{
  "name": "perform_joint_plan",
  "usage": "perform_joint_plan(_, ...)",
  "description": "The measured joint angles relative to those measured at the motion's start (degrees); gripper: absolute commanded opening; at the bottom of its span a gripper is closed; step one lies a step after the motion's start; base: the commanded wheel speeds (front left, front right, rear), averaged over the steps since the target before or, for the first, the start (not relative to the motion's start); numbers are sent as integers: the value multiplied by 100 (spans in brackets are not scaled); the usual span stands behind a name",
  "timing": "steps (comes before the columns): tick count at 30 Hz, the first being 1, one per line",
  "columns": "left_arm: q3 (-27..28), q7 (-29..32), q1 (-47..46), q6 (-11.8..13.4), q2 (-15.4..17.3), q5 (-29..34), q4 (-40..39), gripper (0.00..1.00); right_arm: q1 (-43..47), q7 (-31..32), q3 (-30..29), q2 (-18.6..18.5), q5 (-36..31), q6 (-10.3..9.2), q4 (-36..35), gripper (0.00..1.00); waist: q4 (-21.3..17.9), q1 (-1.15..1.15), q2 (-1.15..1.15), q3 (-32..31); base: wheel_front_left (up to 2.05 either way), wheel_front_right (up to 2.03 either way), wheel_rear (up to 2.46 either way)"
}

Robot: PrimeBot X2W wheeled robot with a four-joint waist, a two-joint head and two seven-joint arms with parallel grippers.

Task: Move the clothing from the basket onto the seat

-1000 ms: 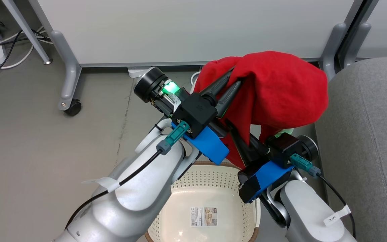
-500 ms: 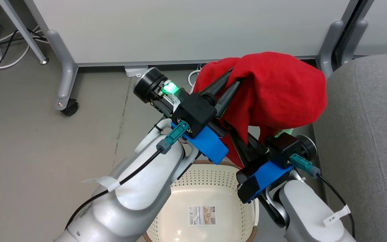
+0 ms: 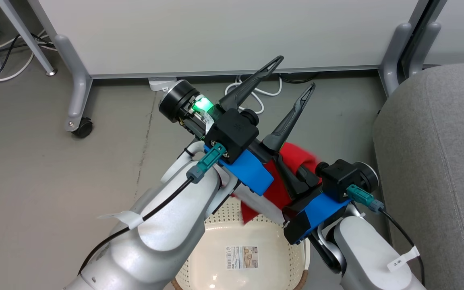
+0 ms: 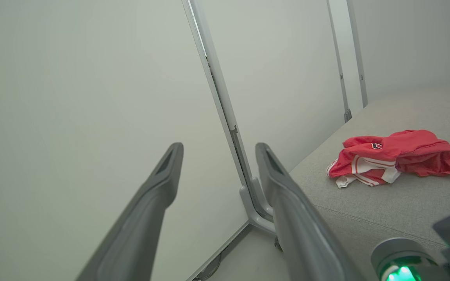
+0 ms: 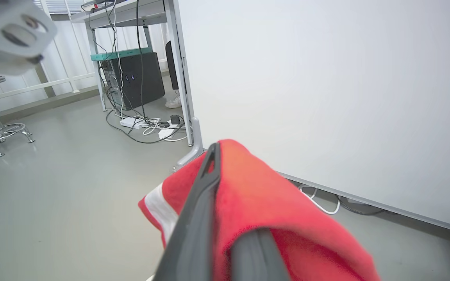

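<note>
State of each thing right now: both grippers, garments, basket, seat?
Left gripper: fingers open, empty.
Right gripper: shut on the red garment.
Red garment: hanging from right gripper, above the basket.
Basket: visible inside bare except label.
Seat: clothing pile lying on it.

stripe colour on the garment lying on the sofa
White, on the red fabric garment; left wrist view.

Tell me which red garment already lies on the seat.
The red-and-white garment crumpled on the grey seat; the other garment hangs from the right gripper, off the seat.
</note>
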Motion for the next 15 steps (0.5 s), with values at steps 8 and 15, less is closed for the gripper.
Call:
perform_joint_plan(8, 41, -1, 1, 1, -3, 41, -25, 100, 3, 0, -60, 0, 10, 0, -27, 0, -42, 0, 0, 30, 0, 0, 0)
perform_joint_plan(15, 45, -7, 7, 1, -3, 54, -10, 100, 3, 0, -168, 1, 5, 0, -114, 0, -150, 0, 0, 92, 0, 0, 0)
